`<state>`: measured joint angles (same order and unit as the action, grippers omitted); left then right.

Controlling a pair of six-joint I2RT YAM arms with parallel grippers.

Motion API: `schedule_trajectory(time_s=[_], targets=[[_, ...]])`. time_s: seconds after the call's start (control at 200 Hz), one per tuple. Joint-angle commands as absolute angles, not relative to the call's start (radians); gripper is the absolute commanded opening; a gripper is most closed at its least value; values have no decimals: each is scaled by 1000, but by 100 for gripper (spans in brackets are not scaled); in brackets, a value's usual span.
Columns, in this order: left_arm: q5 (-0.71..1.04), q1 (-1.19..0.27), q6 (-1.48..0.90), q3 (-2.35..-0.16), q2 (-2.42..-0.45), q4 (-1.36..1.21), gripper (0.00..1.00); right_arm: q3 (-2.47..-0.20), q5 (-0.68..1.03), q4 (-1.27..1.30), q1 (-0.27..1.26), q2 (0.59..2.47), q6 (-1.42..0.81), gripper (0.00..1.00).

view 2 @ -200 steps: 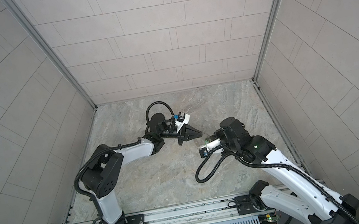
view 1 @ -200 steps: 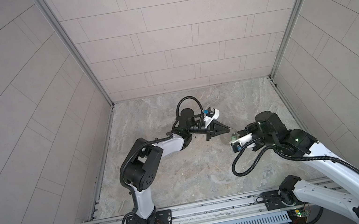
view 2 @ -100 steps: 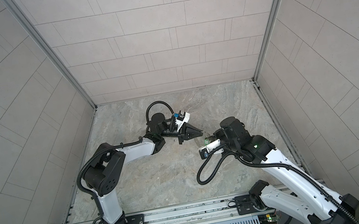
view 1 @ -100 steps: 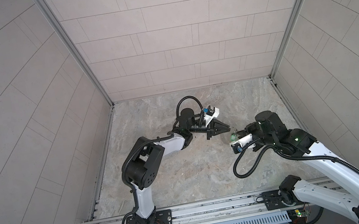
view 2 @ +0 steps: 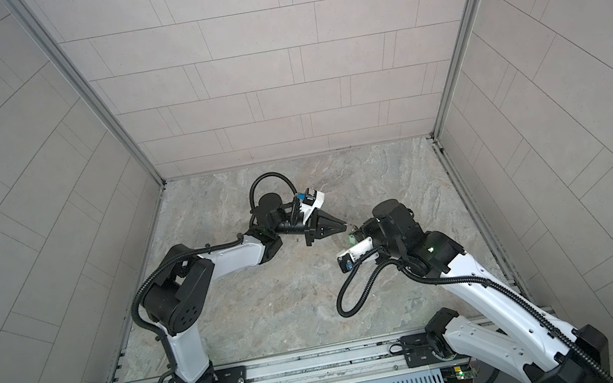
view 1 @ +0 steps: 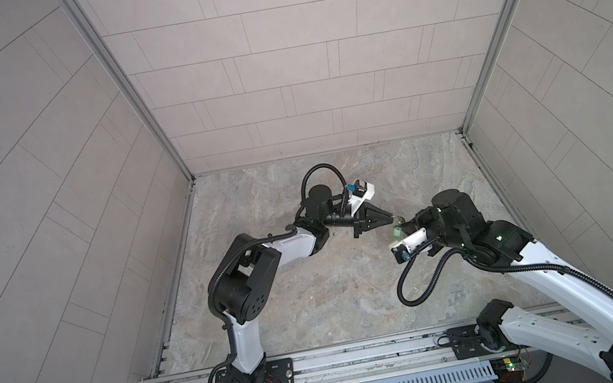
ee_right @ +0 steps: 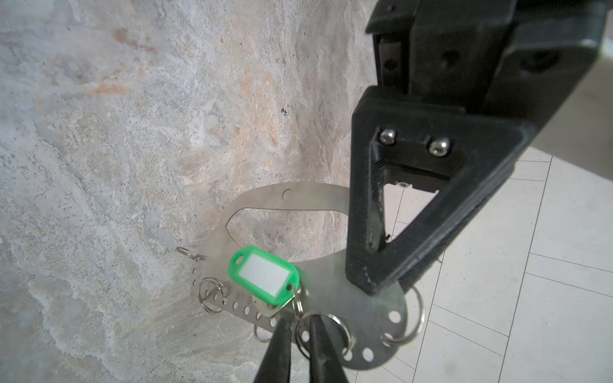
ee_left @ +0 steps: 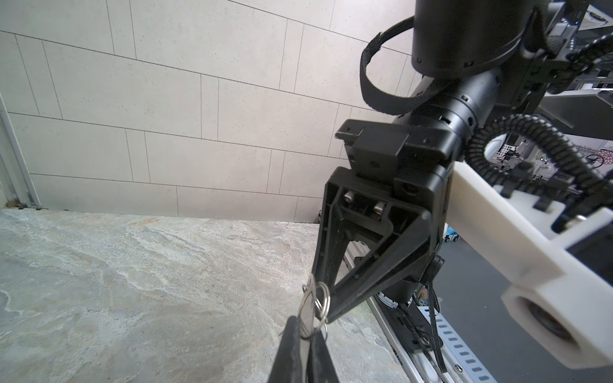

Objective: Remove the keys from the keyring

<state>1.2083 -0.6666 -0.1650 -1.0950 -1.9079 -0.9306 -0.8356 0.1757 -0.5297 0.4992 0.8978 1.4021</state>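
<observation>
The keyring (ee_right: 292, 199) is a flat grey plate with a long slot and several wire loops (ee_right: 210, 295), held in the air. My left gripper (ee_right: 371, 288) is shut on its rounded end and shows as the black triangle here. A key with a bright green tag (ee_right: 263, 278) and a white label hangs from a small loop. My right gripper (ee_right: 300, 323) stands open by a narrow gap, with that loop's wire between its fingertips. The left wrist view shows the keyring (ee_left: 308, 310) edge-on in my left gripper (ee_left: 305, 328). In both top views the green tag (view 1: 396, 232) (view 2: 351, 239) sits where the grippers meet.
The marbled stone floor (view 1: 315, 305) lies below, closed in by tiled walls (view 1: 298, 76) on three sides. A metal rail (view 1: 346, 363) with both arm bases runs along the front edge. The right arm's black cable (view 1: 417, 283) loops down near the floor.
Both arms stay almost where they were, tips meeting at the keyring. The green tag shows a little more plainly beside the right gripper.
</observation>
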Motion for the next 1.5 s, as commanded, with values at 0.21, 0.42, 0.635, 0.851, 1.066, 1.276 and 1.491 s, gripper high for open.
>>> schedule_trajectory(time_s=[0.21, 0.42, 0.635, 0.851, 1.066, 1.276, 1.491], targets=[[1279, -683, -193, -1131, -1903, -983, 0, -836, 83, -512, 495, 926, 1547, 13], [1275, -680, -190, -1131, -1908, -973, 0, -897, 92, -564, 494, 926, 1570, 0], [1260, -671, -174, -1142, -1916, -956, 0, -1101, 197, -816, 494, 975, 1425, 0], [1259, -672, -174, -1151, -1913, -943, 0, -1190, 276, -911, 468, 1036, 1288, 0], [1254, -672, -157, -1141, -1902, -939, 0, -1239, 406, -932, 345, 1039, 910, 18], [1256, -672, -158, -1148, -1905, -940, 0, -1068, 432, -837, 278, 946, 798, 39], [1258, -672, -148, -1146, -1900, -943, 0, -1159, 573, -873, 146, 1021, 277, 35]])
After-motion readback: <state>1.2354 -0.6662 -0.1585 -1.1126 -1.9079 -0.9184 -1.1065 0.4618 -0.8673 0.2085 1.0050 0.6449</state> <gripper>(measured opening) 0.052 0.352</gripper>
